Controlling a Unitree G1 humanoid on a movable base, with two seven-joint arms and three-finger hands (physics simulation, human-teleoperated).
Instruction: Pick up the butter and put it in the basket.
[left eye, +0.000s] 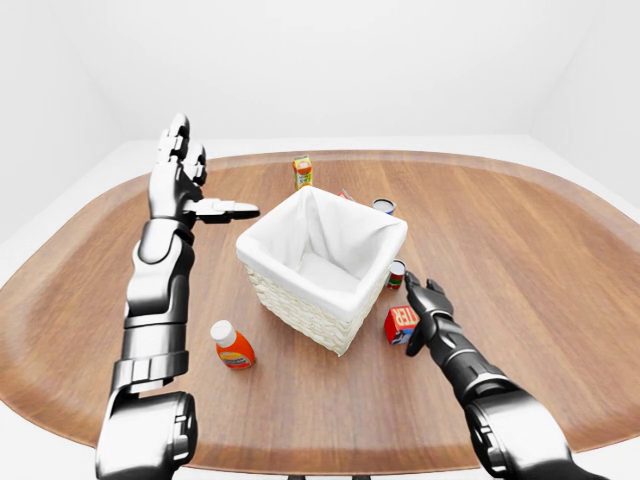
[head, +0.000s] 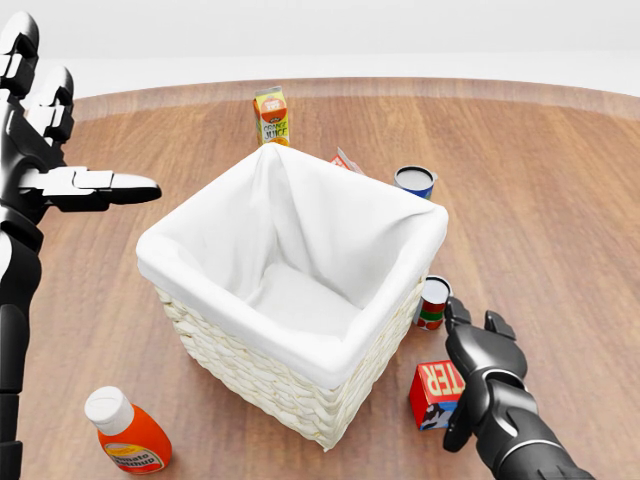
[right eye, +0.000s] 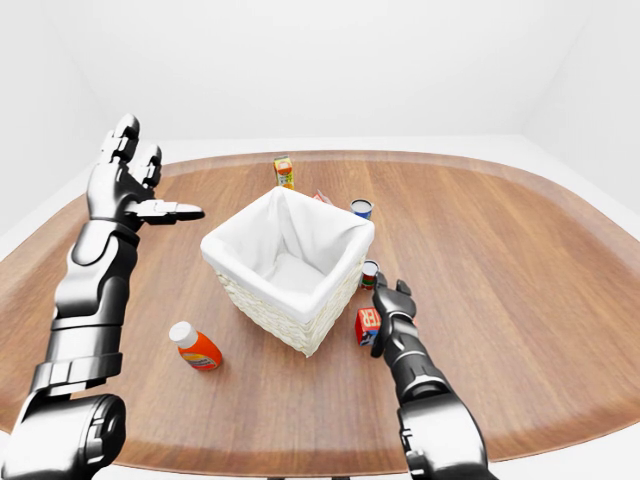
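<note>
Reaching over the butter with spread fingers, the right hand hides all lettering but "TER".
The box lies on the table just beside the basket; left hand raised, wide open.

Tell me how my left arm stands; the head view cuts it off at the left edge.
Observer: In the left-eye view the left hand is held high on an upright forearm, left of the basket, with its fingers open and empty.
Operator: Give me the table's near edge, then.
Observer: In the right-eye view the table rim curves well below the right hand. The butter box lies well inside the rim.
</note>
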